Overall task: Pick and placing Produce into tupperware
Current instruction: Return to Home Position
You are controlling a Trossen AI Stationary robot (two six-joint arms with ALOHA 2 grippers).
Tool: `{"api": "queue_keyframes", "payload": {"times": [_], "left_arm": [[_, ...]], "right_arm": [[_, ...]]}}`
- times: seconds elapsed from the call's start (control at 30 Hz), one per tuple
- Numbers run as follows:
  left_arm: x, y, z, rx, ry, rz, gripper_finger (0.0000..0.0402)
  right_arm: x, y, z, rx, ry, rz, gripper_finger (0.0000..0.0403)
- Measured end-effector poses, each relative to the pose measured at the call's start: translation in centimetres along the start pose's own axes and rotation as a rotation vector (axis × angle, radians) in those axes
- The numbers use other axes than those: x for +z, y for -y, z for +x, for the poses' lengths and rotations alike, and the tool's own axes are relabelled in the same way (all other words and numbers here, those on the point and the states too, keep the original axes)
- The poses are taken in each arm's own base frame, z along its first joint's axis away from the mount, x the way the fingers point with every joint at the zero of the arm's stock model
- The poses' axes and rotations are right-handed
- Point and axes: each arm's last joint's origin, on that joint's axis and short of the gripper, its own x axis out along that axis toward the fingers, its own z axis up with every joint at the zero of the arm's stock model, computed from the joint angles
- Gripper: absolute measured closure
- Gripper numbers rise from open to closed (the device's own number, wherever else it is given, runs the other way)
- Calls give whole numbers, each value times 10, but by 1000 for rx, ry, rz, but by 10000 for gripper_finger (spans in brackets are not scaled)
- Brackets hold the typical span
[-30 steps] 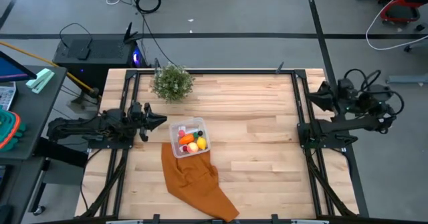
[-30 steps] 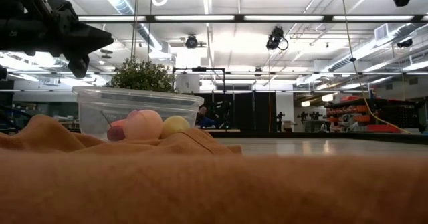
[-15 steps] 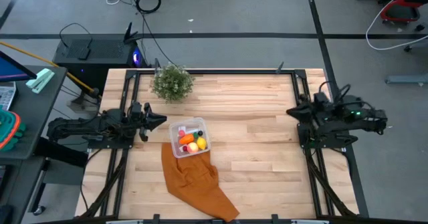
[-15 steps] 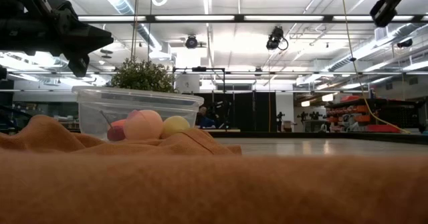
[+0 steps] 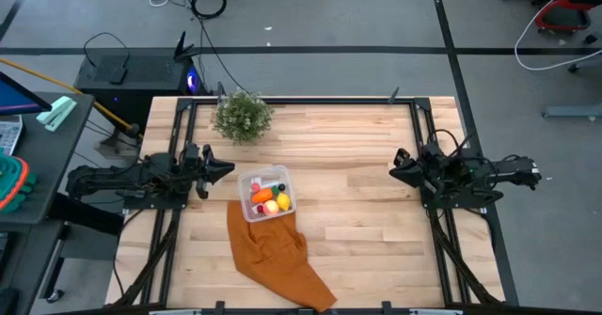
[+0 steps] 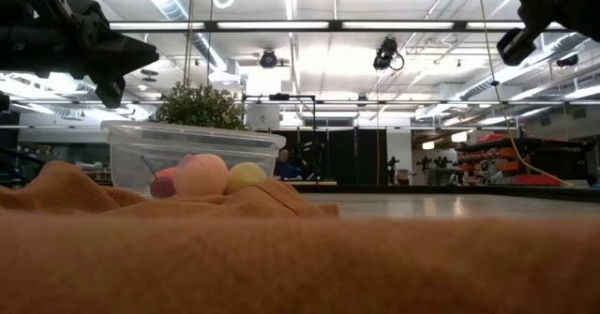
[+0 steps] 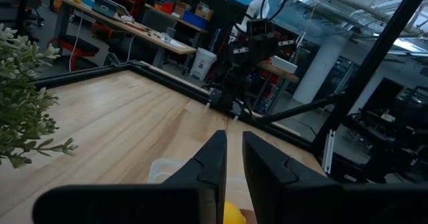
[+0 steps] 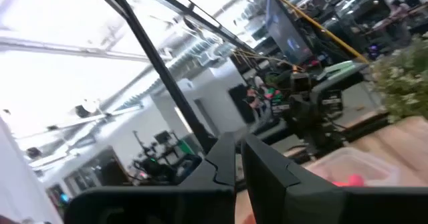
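The clear tupperware (image 5: 268, 194) stands left of the table's middle, at the far end of a rust-orange cloth (image 5: 277, 254). Inside it lie the produce pieces: an orange carrot (image 5: 262, 196), a yellow lemon (image 5: 272, 206) and small red and pink pieces (image 5: 257, 185). The low view shows the box (image 6: 192, 145) with a peach ball (image 6: 200, 174) and a yellow piece (image 6: 246, 175). My left gripper (image 5: 226, 168) hovers just left of the box, slightly open and empty; its wrist view (image 7: 233, 164) shows a small gap between the fingers. My right gripper (image 5: 395, 167) is shut and empty above the table's right part, pointing toward the box (image 8: 341, 167).
A bushy green potted plant (image 5: 243, 116) stands at the far left, behind the box. The cloth runs from the box to the table's near edge. Bare wood lies between the box and my right gripper. Black frame rails (image 5: 419, 146) run along both sides.
My right arm has swung from beyond the table's right edge toward the table's left, over the right rail, and has come lower; its gripper now points at the box. The left arm, box and cloth have kept still.
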Motion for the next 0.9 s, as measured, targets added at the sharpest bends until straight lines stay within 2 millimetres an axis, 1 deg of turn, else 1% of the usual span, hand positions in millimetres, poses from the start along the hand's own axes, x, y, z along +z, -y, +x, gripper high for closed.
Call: {"api": "queue_keyframes", "payload": {"times": [0.13,0.3,0.47,0.73,0.8,0.9], "left_arm": [[0,0,0,0,0,0,345],[0,0,0,0,0,0,352],[0,0,0,0,0,0,350],[0,0,0,0,0,0,345],[0,0,0,0,0,0,348],[0,0,0,0,0,0,352]], "right_arm": [[-7,6,-1,20,34,22,403],[-7,9,-1,5,23,-19,403],[-13,17,-2,-5,-93,-32,403],[-24,34,-7,-158,-229,-47,403],[-25,37,-8,-207,-236,-55,403],[-24,41,-9,-297,-200,-88,403]]}}
